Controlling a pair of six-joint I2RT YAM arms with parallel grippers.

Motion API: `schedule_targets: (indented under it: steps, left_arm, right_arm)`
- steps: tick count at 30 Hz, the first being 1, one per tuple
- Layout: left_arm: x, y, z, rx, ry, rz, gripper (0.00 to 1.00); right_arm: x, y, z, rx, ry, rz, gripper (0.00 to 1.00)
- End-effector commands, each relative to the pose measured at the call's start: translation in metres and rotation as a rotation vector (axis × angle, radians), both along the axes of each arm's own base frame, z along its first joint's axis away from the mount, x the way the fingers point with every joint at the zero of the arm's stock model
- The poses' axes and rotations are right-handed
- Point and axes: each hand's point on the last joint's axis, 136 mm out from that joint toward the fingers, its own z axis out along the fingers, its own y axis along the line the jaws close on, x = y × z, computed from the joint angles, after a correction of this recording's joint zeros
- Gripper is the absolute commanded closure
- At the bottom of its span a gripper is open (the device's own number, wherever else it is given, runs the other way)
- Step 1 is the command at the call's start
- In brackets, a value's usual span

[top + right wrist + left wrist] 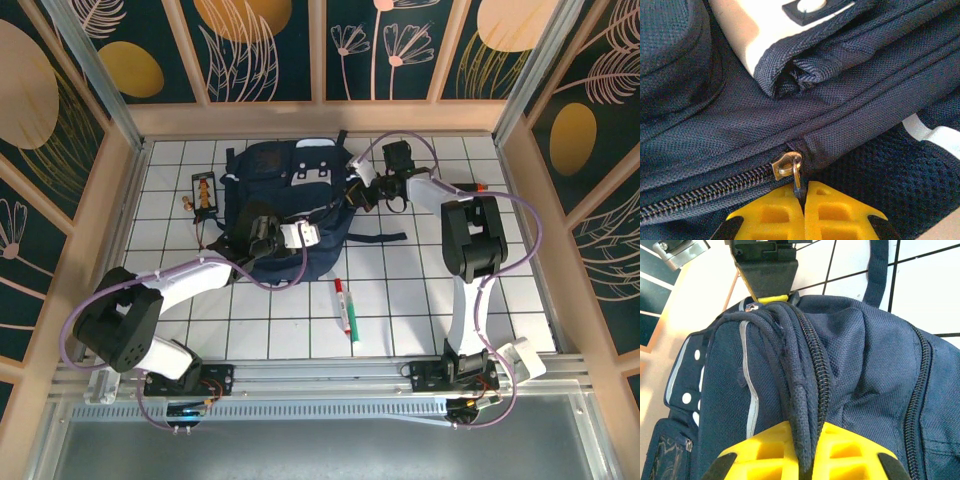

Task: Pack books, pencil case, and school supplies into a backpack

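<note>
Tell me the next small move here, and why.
Probably draw the right gripper along the closed teeth to unzip: it is shut on the zipper pull, the left gripper pinches a fold of the backpack to brace it, and the marker lies out on the table.

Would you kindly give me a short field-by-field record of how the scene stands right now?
backpack: dark navy, lying mid-table
left fingers: shut, pinching a fold of backpack fabric beside a zipper
right fingers: shut on the zipper pull
marker pen: on the table on the near side of the backpack, untouched
black card: on the table left of the backpack
</note>
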Motion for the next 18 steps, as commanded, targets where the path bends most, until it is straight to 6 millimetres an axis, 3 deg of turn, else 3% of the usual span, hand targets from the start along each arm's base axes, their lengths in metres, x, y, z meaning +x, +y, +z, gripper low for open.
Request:
schedule_targets:
  steps: [1,2,6,7,8,12,13,14,15,16,18]
  left_arm:
    - [-0.029,-0.029,0.029,-0.099,-0.012,-0.202,1.0]
    - [-0.028,-0.03,0.031,-0.109,-0.012,-0.2,1.0]
    - [-0.022,-0.041,0.036,-0.144,-0.004,-0.219,0.93]
    - [-0.021,-0.044,0.036,-0.157,0.001,-0.226,0.91]
    - [-0.019,-0.047,0.036,-0.163,0.004,-0.234,0.91]
    - [-0.007,-0.061,0.035,-0.189,0.002,-0.256,0.89]
    - [-0.004,-0.065,0.037,-0.202,0.003,-0.259,0.7]
    - [-0.001,-0.067,0.039,-0.219,0.007,-0.256,0.42]
    - [-0.001,-0.07,0.043,-0.241,0.016,-0.26,0.24]
    - [-0.001,-0.072,0.049,-0.263,0.02,-0.263,0.19]
    - [-0.001,-0.073,0.064,-0.304,0.031,-0.254,0.18]
  right_arm:
    - [0.068,-0.053,0.034,0.025,-0.167,-0.3,0.93]
    - [0.066,-0.054,0.048,0.068,-0.188,-0.307,0.86]
    - [0.051,-0.075,0.116,0.202,-0.327,-0.432,0.44]
    - [0.046,-0.084,0.129,0.207,-0.354,-0.465,0.13]
    - [0.041,-0.092,0.137,0.2,-0.372,-0.499,0.01]
    - [0.028,-0.157,0.18,0.194,-0.468,-0.886,0.01]
    - [0.022,-0.174,0.186,0.201,-0.452,-0.992,0.01]
    - [0.016,-0.189,0.188,0.205,-0.432,-1.075,0.01]
    - [0.01,-0.201,0.187,0.208,-0.411,-1.136,0.01]
    - [0.005,-0.197,0.183,0.199,-0.401,-1.067,0.01]
    - [-0.012,-0.155,0.17,0.153,-0.427,-0.691,0.1]
